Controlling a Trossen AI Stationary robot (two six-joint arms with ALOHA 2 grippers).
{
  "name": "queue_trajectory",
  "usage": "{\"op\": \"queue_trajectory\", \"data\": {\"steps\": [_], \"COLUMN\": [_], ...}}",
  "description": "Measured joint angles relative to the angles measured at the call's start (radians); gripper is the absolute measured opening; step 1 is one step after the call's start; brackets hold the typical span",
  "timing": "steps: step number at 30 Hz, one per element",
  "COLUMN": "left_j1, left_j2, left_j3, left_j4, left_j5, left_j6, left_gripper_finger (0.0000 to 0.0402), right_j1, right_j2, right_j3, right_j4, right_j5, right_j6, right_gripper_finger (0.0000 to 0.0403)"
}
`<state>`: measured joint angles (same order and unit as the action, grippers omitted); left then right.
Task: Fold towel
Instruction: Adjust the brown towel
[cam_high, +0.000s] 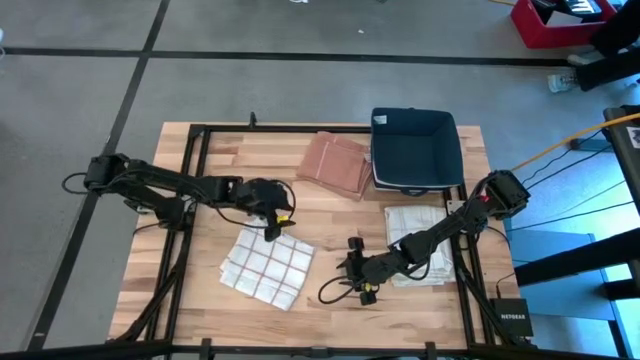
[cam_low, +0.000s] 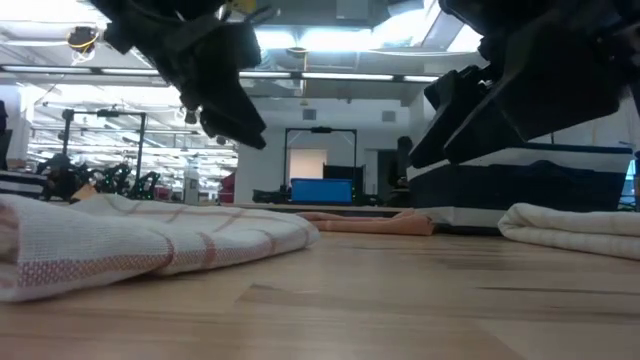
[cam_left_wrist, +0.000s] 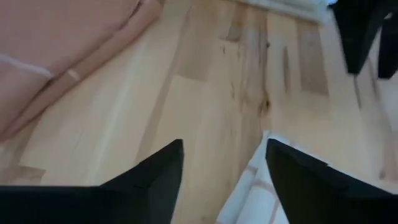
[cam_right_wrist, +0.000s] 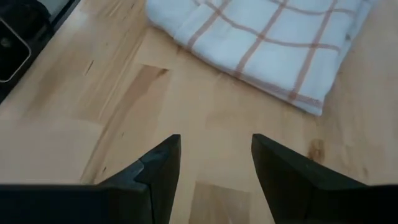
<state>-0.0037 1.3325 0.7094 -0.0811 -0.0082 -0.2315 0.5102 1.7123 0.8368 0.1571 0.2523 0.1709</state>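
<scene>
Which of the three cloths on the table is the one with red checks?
The white towel with red checks, lying between the two arms near the table's front. The pink cloth has a white stripe and the cream cloth has faint grid lines.

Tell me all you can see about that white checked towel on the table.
The checked towel is white cloth with thin reddish-orange grid lines, woven-looking. It lies folded into a flat, layered rectangle, turned at an angle on the wooden table. The left gripper hangs open at one corner; the right gripper is open beside it. Neither holds it.
</scene>
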Motion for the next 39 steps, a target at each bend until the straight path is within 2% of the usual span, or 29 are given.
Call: {"op": "queue_trajectory", "data": {"steps": [5,8,13,18,23,26,29,34,37,39], "left_j1": [0.034,0.05,0.045,0.017,0.014,0.004,0.0,0.027,0.046,0.054], "left_j2": [0.041,0.064,0.127,0.201,0.168,0.065,-0.071,-0.33,-0.455,-0.517], "left_j3": [0.0,0.0,0.001,0.001,-0.001,0.0,0.0,0.0,0.0,0.001], "left_j4": [-0.004,-0.021,-0.067,-0.121,-0.166,-0.158,-0.173,-0.175,-0.158,-0.16], "left_j5": [0.054,0.148,0.218,0.227,0.215,0.135,0.017,-0.249,-0.345,-0.368], "left_j6": [0.059,0.067,0.056,0.047,-0.019,-0.023,0.004,0.149,0.19,0.184], "left_gripper_finger": [0.0265,0.0276,0.0268,0.0255,0.0251,0.025,0.025,0.025,0.025,0.025], "right_j1": [-0.011,-0.032,-0.072,-0.099,-0.148,-0.197,-0.27,-0.449,-0.556,-0.619], "right_j2": [0.0,0.0,0.001,0.0,-0.008,-0.009,-0.009,0.019,0.069,0.116], "right_j3": [-0.018,-0.046,-0.09,-0.09,-0.05,0.009,0.088,0.229,0.35,0.427], "right_j4": [0.008,0.008,0.021,0.034,0.007,-0.05,-0.136,-0.246,-0.434,-0.59], "right_j5": [0.027,0.029,0.051,0.053,0.091,0.113,0.15,0.143,0.116,0.11], "right_j6": [-0.02,-0.008,0.007,0.031,0.027,-0.04,-0.216,-0.448,-0.503,-0.544], "right_gripper_finger": [0.02,0.02,0.02,0.02,0.02,0.02,0.02,0.0196,0.0186,0.0179]}}
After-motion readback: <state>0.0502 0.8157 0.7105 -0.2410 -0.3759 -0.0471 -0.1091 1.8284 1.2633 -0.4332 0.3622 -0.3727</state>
